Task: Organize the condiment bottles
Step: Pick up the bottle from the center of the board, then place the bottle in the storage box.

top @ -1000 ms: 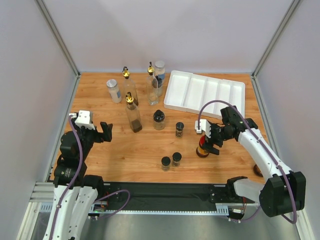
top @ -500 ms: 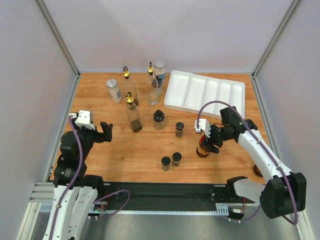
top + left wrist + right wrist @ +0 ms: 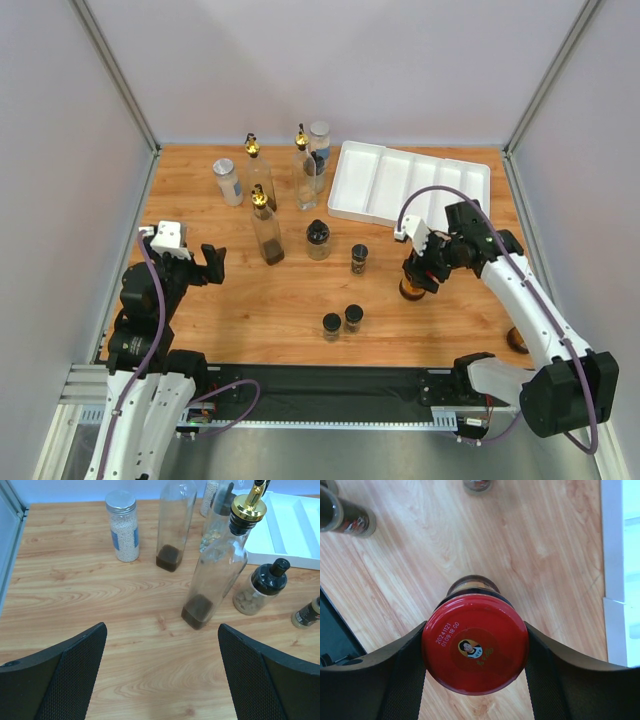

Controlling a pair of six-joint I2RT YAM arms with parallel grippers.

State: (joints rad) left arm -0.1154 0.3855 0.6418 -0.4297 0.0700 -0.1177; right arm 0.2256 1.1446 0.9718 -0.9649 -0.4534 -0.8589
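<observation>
My right gripper (image 3: 475, 652) is shut on a dark jar's red lid (image 3: 475, 636), seen from straight above; that jar (image 3: 411, 290) is at the table's right middle under the gripper (image 3: 424, 270). My left gripper (image 3: 161, 627) stands wide open with nothing in it, at the left (image 3: 213, 262). Three tall gold-spouted bottles (image 3: 266, 228) (image 3: 254, 168) (image 3: 304, 172) stand at the back centre with two silver-lidded jars (image 3: 227, 182) (image 3: 320, 140). A black-capped jar (image 3: 317, 239) and three small spice jars (image 3: 359, 258) (image 3: 331, 326) (image 3: 354, 318) stand mid-table.
The white divided tray (image 3: 410, 185) lies at the back right, just beyond the right gripper; its edge shows in the right wrist view (image 3: 620, 555). A dark object (image 3: 518, 340) is partly hidden behind the right arm near the front right edge. Grey walls enclose the table.
The right gripper's jaws have closed onto the red-lidded jar, and wrist and jar have shifted slightly toward the tray. The left arm has not moved.
</observation>
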